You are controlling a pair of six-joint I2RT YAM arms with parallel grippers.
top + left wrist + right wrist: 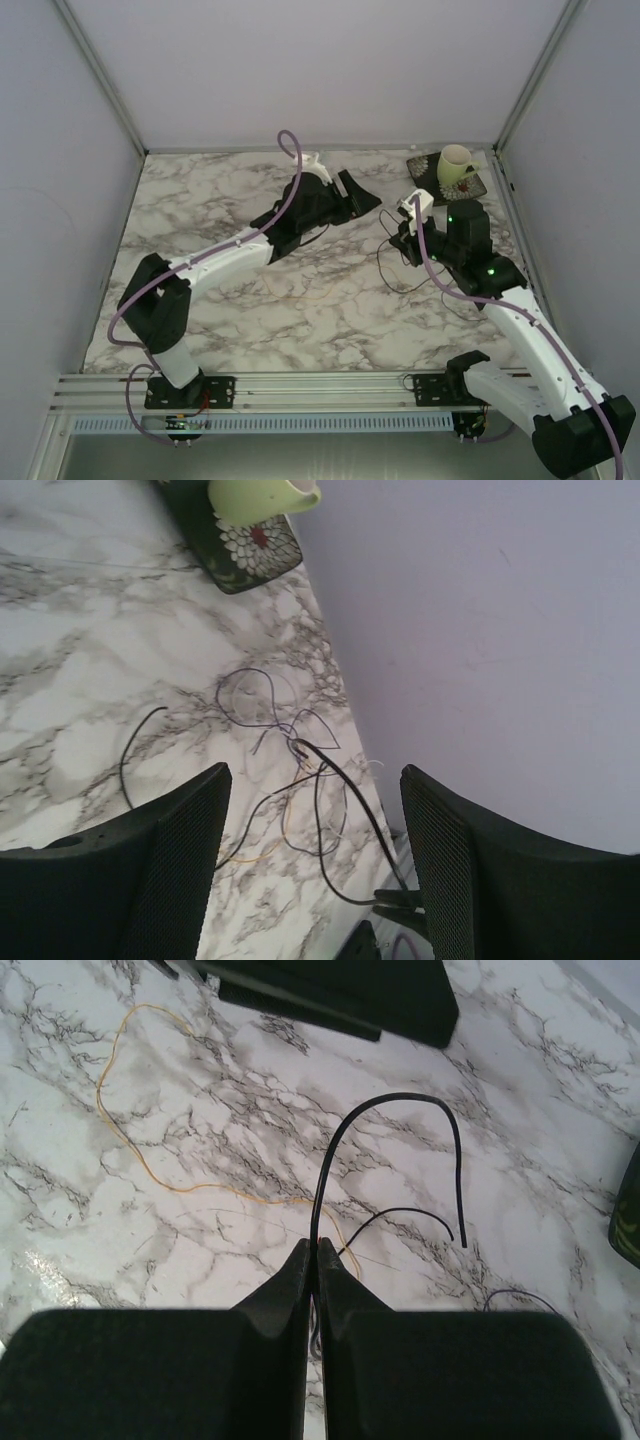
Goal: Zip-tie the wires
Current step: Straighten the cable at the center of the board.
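The wires (285,735) lie in loose thin loops, dark, purple and yellow, on the marble table near its right wall; from above they show as a small tangle (398,262). My right gripper (313,1250) is shut on a thicker black strand (385,1100) that arches up and over, its free end hanging to the right. Whether that strand is a wire or a tie I cannot tell. In the left wrist view the same strand (345,790) runs from the tangle to the right gripper's tips (397,900). My left gripper (315,775) hovers open above and left of the tangle, holding nothing.
A pale green mug (456,164) stands on a dark flowered coaster (474,187) at the back right corner. The side wall (480,630) runs close beside the wires. A yellow wire (125,1135) trails leftward on the marble. The left gripper (362,196) is just left of the right gripper (402,236).
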